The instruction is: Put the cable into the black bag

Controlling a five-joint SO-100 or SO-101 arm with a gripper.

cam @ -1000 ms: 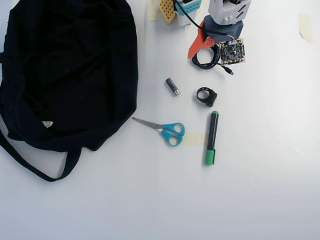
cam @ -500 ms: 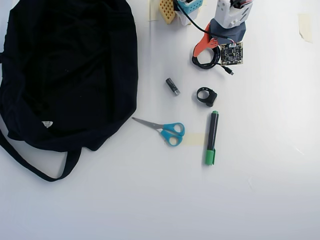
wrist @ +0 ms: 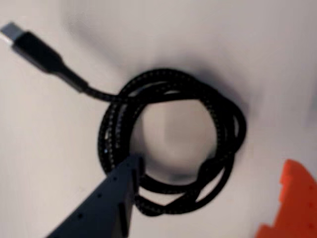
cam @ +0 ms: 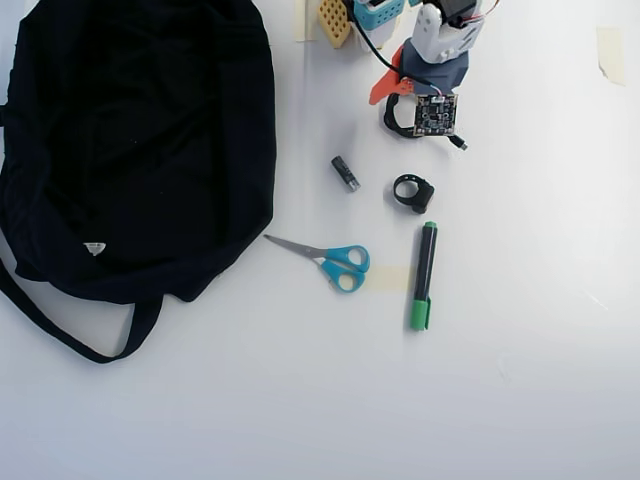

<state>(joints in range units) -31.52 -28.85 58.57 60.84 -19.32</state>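
Observation:
A black braided cable (wrist: 168,144) lies coiled on the white table, its plug (wrist: 34,49) stretched to the upper left in the wrist view. My gripper (wrist: 213,166) is open just above it. The dark blue finger (wrist: 106,203) overlaps the coil's lower left, and the orange finger (wrist: 292,203) stands apart to the right. In the overhead view the gripper (cam: 400,108) is at the top centre and mostly hides the cable (cam: 390,122). The black bag (cam: 140,140) lies open-mouthed at the left, far from the gripper.
Below the arm in the overhead view lie a small black stick (cam: 345,172), a black ring-shaped piece (cam: 412,192), blue-handled scissors (cam: 335,262) and a green marker (cam: 423,275). The bag's strap (cam: 70,330) trails toward the bottom left.

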